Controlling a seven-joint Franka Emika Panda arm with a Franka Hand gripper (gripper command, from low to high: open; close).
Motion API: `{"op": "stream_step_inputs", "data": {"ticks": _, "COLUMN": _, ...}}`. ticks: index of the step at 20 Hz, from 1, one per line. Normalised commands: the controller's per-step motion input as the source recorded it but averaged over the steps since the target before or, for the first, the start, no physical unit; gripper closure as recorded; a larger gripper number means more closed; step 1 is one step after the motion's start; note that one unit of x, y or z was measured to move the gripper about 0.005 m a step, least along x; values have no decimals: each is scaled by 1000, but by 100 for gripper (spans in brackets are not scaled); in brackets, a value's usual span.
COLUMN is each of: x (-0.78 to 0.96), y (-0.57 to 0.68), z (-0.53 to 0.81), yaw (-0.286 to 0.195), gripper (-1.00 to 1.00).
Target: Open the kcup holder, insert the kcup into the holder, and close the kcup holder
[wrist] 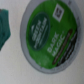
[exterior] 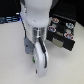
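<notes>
While the arm (exterior: pixel 36 30) fills the middle of the exterior view, the kcup holder (exterior: pixel 62 34) sits black and boxy on the white table (exterior: pixel 12 55) at that view's right, pods with coloured lids in its slots. Gripper not discernible there; state can't tell. Wrist view: kcup (wrist: pixel 50 37) fills frame, green lid, pale rim, white print reading 'DARK MAGIC'. Teal object (wrist: pixel 4 27) at edge.

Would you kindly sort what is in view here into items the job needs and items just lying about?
Needed for the job:
- kcup, green lid
- kcup holder, black, with pods showing
- gripper

Just lying about:
- teal object, beside the kcup
- table
</notes>
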Motion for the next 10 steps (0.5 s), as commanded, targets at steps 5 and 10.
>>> {"op": "stream_step_inputs", "data": {"ticks": 5, "x": 41, "y": 15, "z": 17, "yaw": -17, "gripper": 100}}
{"op": "stream_step_inputs", "data": {"ticks": 10, "x": 30, "y": 37, "z": 12, "yaw": -11, "gripper": 100}}
